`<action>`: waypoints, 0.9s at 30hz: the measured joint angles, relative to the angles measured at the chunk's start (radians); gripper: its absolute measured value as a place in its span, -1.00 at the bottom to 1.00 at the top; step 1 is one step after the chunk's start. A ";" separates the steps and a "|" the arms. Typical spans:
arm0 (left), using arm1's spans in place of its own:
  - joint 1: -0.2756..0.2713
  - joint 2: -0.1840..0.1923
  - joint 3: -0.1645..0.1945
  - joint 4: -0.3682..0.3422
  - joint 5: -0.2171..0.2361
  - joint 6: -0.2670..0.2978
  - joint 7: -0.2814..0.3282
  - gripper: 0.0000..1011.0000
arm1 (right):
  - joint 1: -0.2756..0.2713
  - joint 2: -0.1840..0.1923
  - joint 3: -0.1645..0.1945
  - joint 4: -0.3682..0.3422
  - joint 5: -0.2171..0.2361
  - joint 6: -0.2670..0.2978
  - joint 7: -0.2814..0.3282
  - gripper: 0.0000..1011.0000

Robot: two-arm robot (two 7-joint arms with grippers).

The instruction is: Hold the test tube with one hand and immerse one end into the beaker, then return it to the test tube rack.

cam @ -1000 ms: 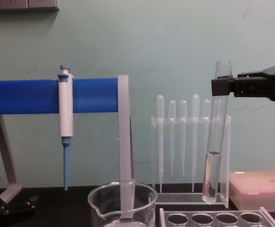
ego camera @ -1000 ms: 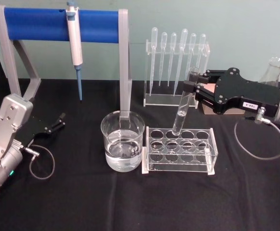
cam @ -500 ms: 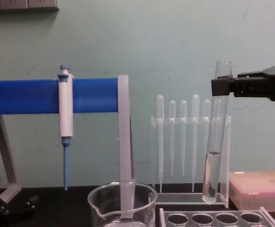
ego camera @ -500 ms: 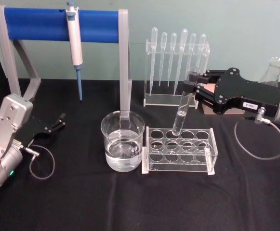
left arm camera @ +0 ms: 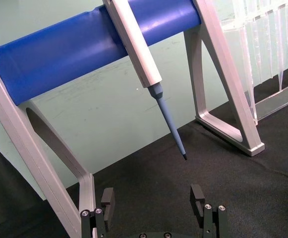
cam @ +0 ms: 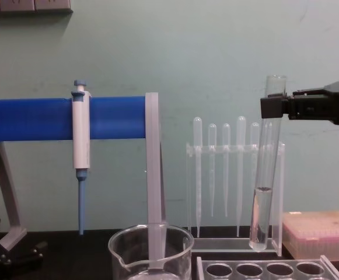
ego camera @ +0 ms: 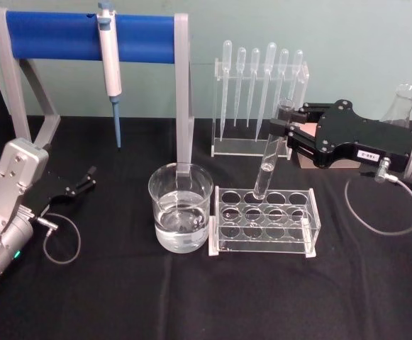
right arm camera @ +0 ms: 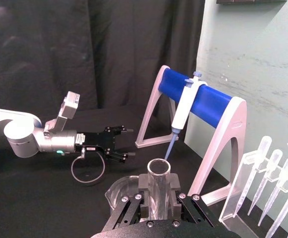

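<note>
Test tube [ego camera: 269,159] pinched just under its flared rim by my right gripper [ego camera: 285,129], both fingers pressed onto the glass from either side. The high grip leaves the long lower end free for dipping. Tube is near upright with a slight lean, so the little liquid sits in the rounded bottom. Chest view has that bottom hanging clear above the test tube rack [ego camera: 262,242], over a back-row hole, touching nothing. Beaker [ego camera: 164,212], part filled with water, stands just beside the rack on its left, so I judge the carry across is short. Cannot tell whether the dip is done. Risk: the glass tip clipping the rack top or the beaker rim. My left gripper [ego camera: 90,177] is parked far left on the black table [ego camera: 191,297], fingers spread, holding nothing
</note>
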State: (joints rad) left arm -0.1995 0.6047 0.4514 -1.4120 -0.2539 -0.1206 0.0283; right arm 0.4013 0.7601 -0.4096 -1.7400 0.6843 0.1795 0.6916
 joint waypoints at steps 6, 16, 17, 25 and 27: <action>0.000 0.000 0.000 0.000 0.000 0.000 0.000 0.98 | 0.000 0.000 0.000 0.000 0.000 0.000 0.000 -0.52; 0.000 0.000 0.000 0.000 0.000 0.000 0.000 0.98 | 0.000 0.000 0.000 0.000 0.000 0.000 0.000 -0.52; 0.000 0.000 0.000 0.000 0.000 0.000 0.000 0.98 | 0.000 0.000 0.000 0.000 0.000 0.000 0.000 -0.52; 0.000 0.000 0.000 0.000 0.000 0.000 0.000 0.98 | 0.000 0.000 0.000 0.000 0.000 0.000 0.000 -0.52; 0.000 0.000 0.000 0.000 0.000 0.000 0.000 0.98 | 0.000 0.000 0.000 0.000 0.000 0.000 0.000 -0.52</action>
State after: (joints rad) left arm -0.1995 0.6047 0.4514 -1.4120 -0.2539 -0.1205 0.0283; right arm 0.4013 0.7601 -0.4096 -1.7400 0.6843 0.1795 0.6915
